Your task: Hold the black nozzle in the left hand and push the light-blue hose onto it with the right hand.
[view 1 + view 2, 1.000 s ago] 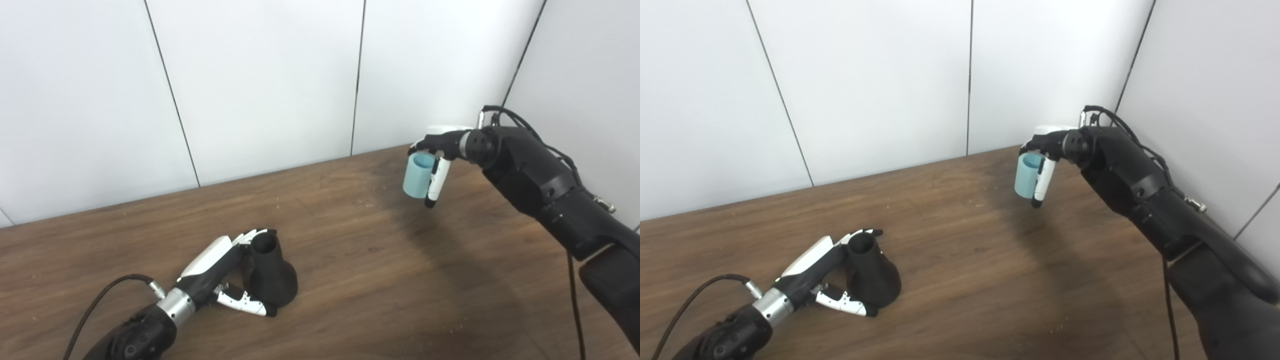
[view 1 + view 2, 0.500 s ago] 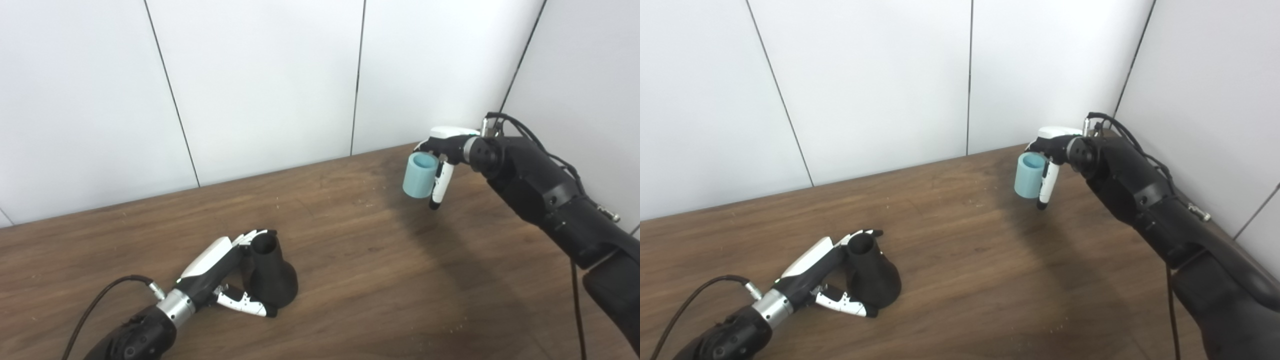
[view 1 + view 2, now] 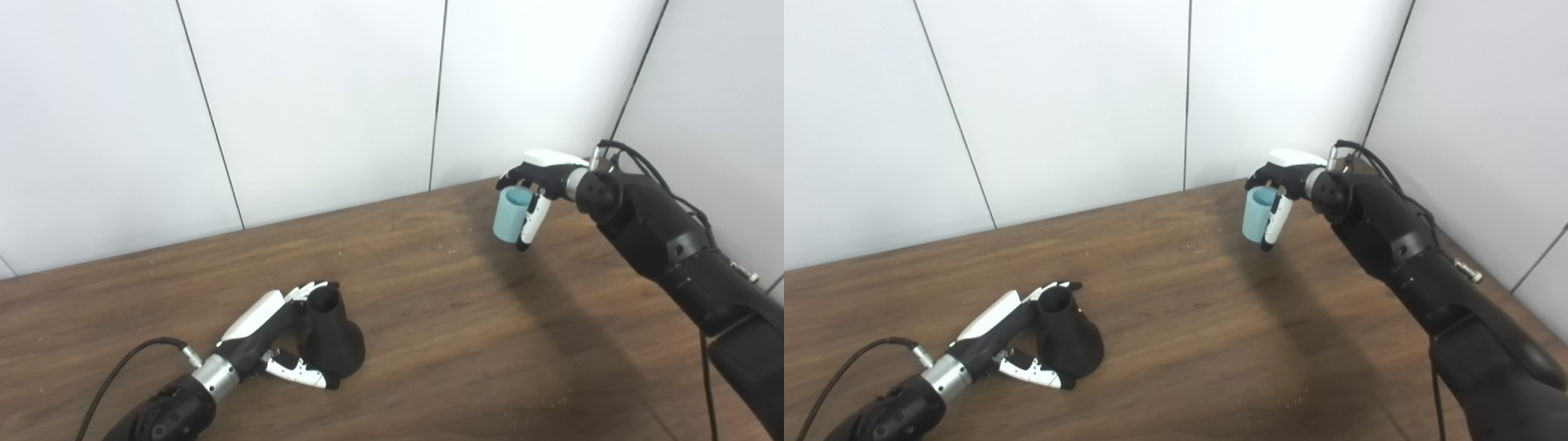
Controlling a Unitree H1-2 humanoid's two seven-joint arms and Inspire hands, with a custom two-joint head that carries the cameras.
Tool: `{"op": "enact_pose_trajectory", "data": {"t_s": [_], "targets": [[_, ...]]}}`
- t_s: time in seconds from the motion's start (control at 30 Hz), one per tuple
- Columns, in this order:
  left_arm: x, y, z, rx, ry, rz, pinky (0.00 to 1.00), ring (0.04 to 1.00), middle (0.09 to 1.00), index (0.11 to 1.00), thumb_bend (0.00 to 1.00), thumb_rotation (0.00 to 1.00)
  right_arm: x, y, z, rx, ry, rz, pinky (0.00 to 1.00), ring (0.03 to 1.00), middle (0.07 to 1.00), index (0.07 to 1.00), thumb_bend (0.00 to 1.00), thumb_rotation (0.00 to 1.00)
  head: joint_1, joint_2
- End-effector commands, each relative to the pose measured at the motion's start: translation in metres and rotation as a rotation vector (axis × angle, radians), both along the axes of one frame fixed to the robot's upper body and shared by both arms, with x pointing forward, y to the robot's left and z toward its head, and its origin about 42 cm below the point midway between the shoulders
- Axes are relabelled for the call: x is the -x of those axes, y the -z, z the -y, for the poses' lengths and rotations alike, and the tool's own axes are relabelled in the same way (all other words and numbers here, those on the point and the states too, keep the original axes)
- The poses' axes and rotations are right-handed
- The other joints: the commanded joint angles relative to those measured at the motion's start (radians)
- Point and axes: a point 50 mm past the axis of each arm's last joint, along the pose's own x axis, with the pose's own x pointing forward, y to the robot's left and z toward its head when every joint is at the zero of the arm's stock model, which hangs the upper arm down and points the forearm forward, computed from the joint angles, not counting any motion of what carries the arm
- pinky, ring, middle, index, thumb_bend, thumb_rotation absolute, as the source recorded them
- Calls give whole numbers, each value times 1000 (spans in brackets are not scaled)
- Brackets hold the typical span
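Observation:
A black cone-shaped nozzle (image 3: pixel 331 334) stands upright on the wooden table (image 3: pixel 465 343), narrow open end up, at the lower left. My left hand (image 3: pixel 266 337) is wrapped around it, fingers behind its neck and thumb along the front of its base. A short light-blue hose piece (image 3: pixel 509 214) stands on the table at the far right, open end up. My right hand (image 3: pixel 539 184) is closing on it, fingers over its far side and thumb down its near side. The two parts are far apart.
White wall panels close the table in at the back, and another white wall (image 3: pixel 710 92) stands close behind the right arm. Small crumbs dot the tabletop. A black cable (image 3: pixel 128 361) trails from the left wrist.
The right hand has turned slightly at the wrist and shifted a little left, the hose staying at about the same spot. The left hand and nozzle have not moved.

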Motion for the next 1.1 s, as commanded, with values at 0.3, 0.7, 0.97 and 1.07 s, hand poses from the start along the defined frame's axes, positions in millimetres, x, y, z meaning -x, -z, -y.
{"op": "enact_pose_trajectory", "data": {"t_s": [0.3,0.7,0.97,1.07], "targets": [[61,91,-29,-321,79,-268,1000,1000,942,480,524,63,-8,-43,5,39,9,130,631,766,831,808,824,21,2,6],[60,90,-34,-321,72,-277,1000,1000,942,480,524,63,-13,-32,13,58,23,129,588,655,703,624,757,0,5,9],[60,89,-36,-317,72,-276,1000,1000,941,480,524,63,-16,-30,20,104,44,169,502,495,541,457,517,5,4,9],[60,90,-37,-313,71,-278,1000,1000,941,480,524,63,-16,-28,24,114,31,209,478,484,518,452,517,0,4,10]]}}
